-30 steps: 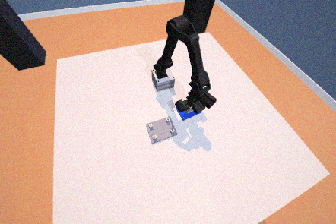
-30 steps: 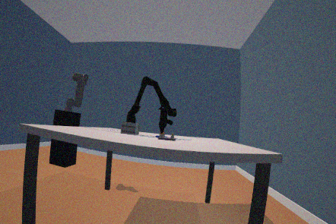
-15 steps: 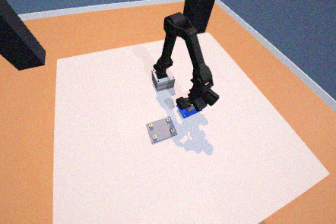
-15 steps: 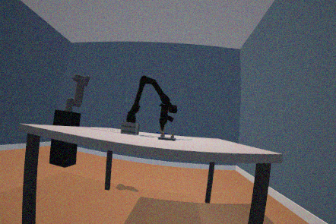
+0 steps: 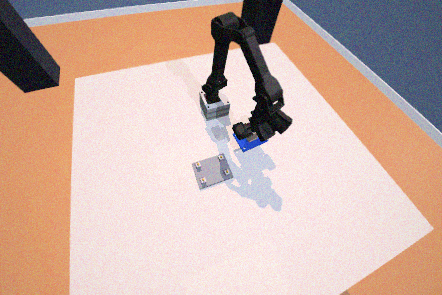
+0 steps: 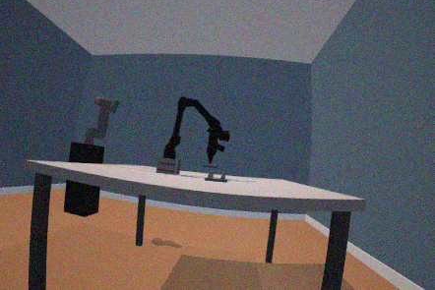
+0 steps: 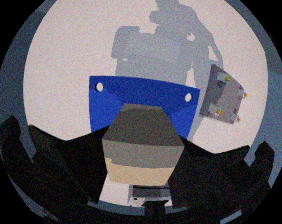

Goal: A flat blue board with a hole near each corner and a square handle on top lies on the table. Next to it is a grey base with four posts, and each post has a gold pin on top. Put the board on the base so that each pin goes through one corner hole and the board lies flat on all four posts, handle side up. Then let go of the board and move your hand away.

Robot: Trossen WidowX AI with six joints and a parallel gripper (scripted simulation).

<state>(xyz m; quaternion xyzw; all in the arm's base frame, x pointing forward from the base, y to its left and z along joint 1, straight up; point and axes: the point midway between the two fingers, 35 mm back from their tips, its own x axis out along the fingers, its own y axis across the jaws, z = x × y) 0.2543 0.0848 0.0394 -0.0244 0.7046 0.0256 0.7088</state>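
Board of flat blue sheet [image 5: 241, 144] [image 6: 209, 166] [image 7: 142, 86] hangs just above the white table top [image 5: 150, 213] [image 6: 246, 189] [image 7: 57, 75], handle side up and looking about level in the exterior view. The black parallel-jaw gripper [image 5: 251, 136] [image 6: 211, 161] [image 7: 141, 128] is part-way closed, clamped on the board's square beige-grey handle [image 7: 142, 152]. That central hold probably keeps the weight balanced and leaves the corners free for the pins; the 2 far holes show unobstructed in the wrist view.

The flat grey base [image 5: 212, 172] [image 6: 216, 180] [image 7: 228, 100] stands beside the board, its 4 posts upright with gold pins on top, so placing remains to be done. The black 6-joint arm [image 5: 256, 65] [image 6: 201, 107] arches high, its last section pointing down, a pose suited to vertical lowering. Next should come a sideways carry and a turn to match the holes; poor alignment could leave 1 corner perched on its pin.
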